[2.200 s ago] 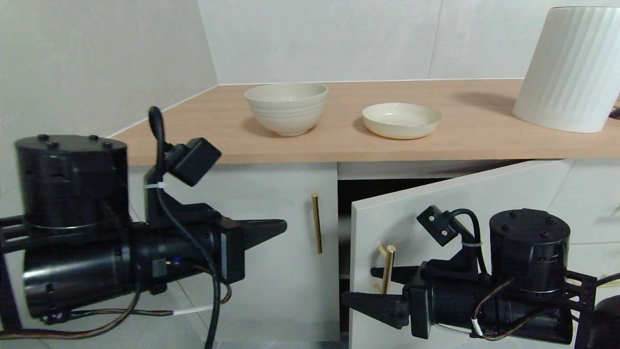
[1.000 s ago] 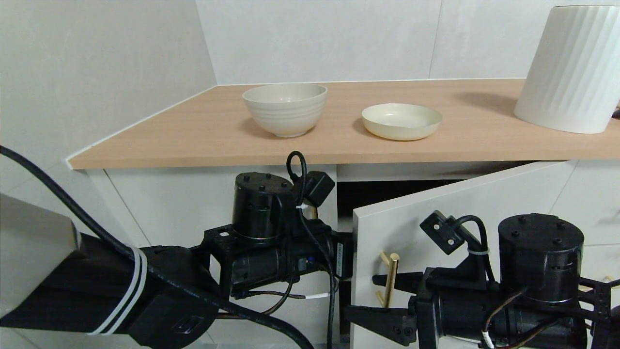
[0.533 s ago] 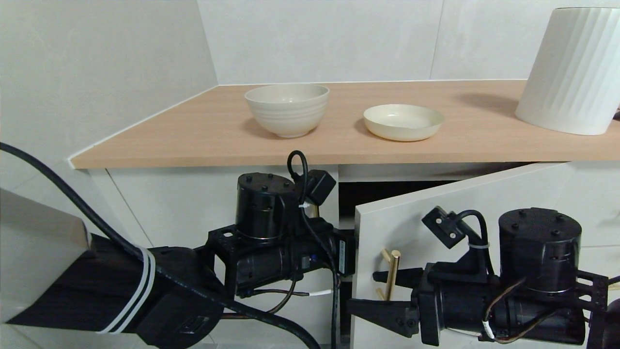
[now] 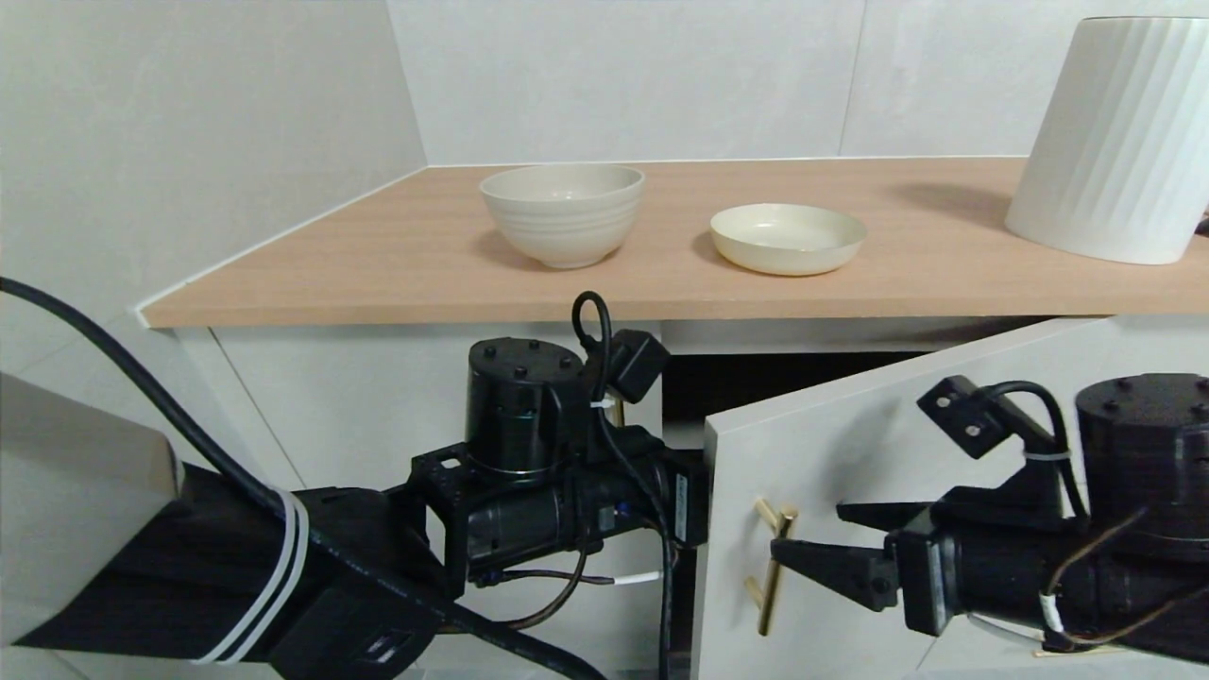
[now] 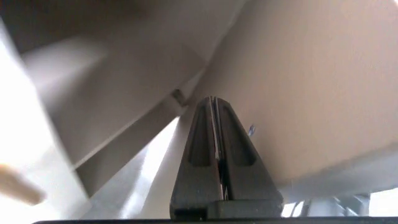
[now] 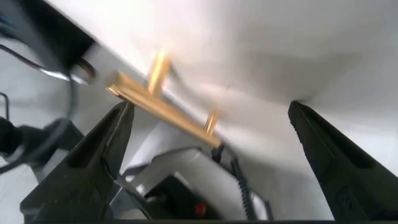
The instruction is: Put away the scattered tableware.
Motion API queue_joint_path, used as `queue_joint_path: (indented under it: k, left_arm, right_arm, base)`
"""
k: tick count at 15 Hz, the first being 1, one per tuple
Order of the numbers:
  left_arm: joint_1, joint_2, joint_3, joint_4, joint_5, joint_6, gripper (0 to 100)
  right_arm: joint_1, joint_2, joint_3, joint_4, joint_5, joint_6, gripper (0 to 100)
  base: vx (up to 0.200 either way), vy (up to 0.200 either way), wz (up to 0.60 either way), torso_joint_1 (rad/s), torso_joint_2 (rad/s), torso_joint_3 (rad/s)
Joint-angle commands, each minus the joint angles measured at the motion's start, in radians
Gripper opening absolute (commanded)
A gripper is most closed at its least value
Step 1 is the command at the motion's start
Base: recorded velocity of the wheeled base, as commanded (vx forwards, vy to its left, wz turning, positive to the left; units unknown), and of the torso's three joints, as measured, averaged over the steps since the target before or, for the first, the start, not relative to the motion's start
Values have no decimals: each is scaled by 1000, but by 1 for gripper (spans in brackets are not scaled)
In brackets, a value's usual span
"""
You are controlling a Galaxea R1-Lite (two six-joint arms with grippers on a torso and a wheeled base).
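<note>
Currently logged items on the bench (image 4: 378,274): one bowl (image 4: 563,213), one plate (image 4: 788,238) and one white ribbed vessel (image 4: 1115,132).

1. Tableware. Two pieces stood on the bench, both upright and empty as far as could be seen. The bowl sat left of centre, about midway between the front and rear edges. The plate sat to its right, near but not touching, at about the same depth.
2. Other item. The vessel stood at the right end of the bench, well apart from the plate.
3. Cabinet. Two doors hung below the front edge. The left door (image 4: 378,406) was closed. The right door (image 4: 850,444) stood ajar, with a dark gap beside it, and carried one brass handle (image 4: 774,567).
4. Left gripper (image 5: 213,102). Its two fingers were pressed together and held nothing. The left arm reached into the gap between the doors, and the edge of the right door hid the tip in the head view.
5. Right gripper (image 4: 808,531). Its two fingers (image 6: 109,149) were spread wide and held nothing. It was level with the handle, in front of the right door. The wrist view showed the handle between the spread fingers, unclamped. Contact between the lower fingertip and the handle could not be determined.
</note>
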Motion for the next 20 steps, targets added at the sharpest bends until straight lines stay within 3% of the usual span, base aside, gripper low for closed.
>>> queue_joint_path:
  k: [1, 3, 5, 10, 14, 20]
  left_arm:
    - [-3, 2, 3, 3, 6, 0, 0]
    - [-11, 3, 3, 3, 8, 0, 0]
    - [-17, 8, 3, 1, 8, -22, 0]
    - [-19, 33, 0, -2, 6, -25, 0]
    - [-25, 91, -73, -3, 8, -25, 0]
    - [-56, 77, -89, 4, 9, -26, 0]
  right_arm:
    - [31, -189, 54, 88, -1, 0, 100]
    - [43, -273, 63, 185, -1, -6, 100]
    - [45, -333, 97, 192, -1, -29, 100]
    - [48, -351, 131, 192, -1, -31, 100]
    - [48, -359, 131, 192, -1, -31, 100]
    - [57, -426, 128, 195, -1, -31, 100]
  base:
    - [0, 0, 0, 0, 0, 0]
    - [0, 0, 0, 0, 0, 0]
    - [-100, 0, 0, -1, 1, 4]
    - [-200, 0, 0, 0, 4, 3]
    - [0, 0, 0, 0, 0, 0]
    - [-33, 0, 0, 0, 2, 0]
